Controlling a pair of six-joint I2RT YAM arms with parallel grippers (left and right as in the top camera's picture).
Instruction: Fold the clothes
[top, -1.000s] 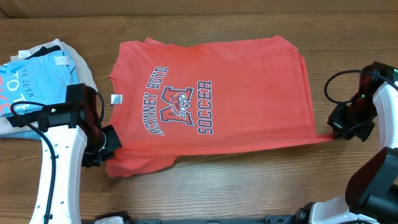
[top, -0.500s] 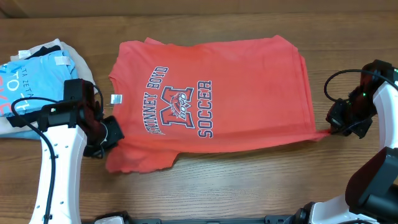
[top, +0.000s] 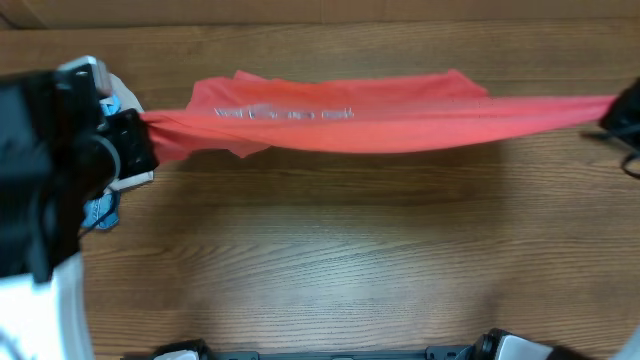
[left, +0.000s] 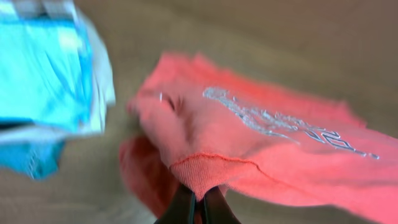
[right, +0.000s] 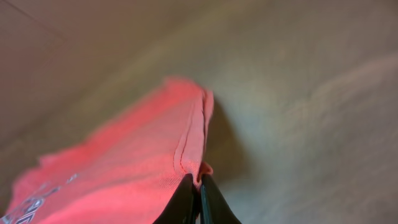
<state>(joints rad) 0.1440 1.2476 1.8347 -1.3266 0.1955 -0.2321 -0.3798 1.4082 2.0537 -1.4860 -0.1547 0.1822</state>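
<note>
Overhead, the coral-red short-sleeved cotton T-shirt (top: 400, 125) hangs stretched over the wooden table (top: 330, 260) between the left gripper (left: 198, 208) and right gripper (right: 199, 200), the left pinched tight on a shoulder, the right on the bottom hem, so the fold seems underway and next calls for laying that edge across evenly.

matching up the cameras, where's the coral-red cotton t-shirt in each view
Overhead: the coral-red cotton T-shirt is stretched as a band across the upper part, from the left side to the right edge.
Left wrist: the T-shirt fills centre and right, shoulder pinched in the shut left gripper at bottom.
Right wrist: the T-shirt is lower left, corner pinched in the shut right gripper.
Shared landmark: its pale lettering.
</note>
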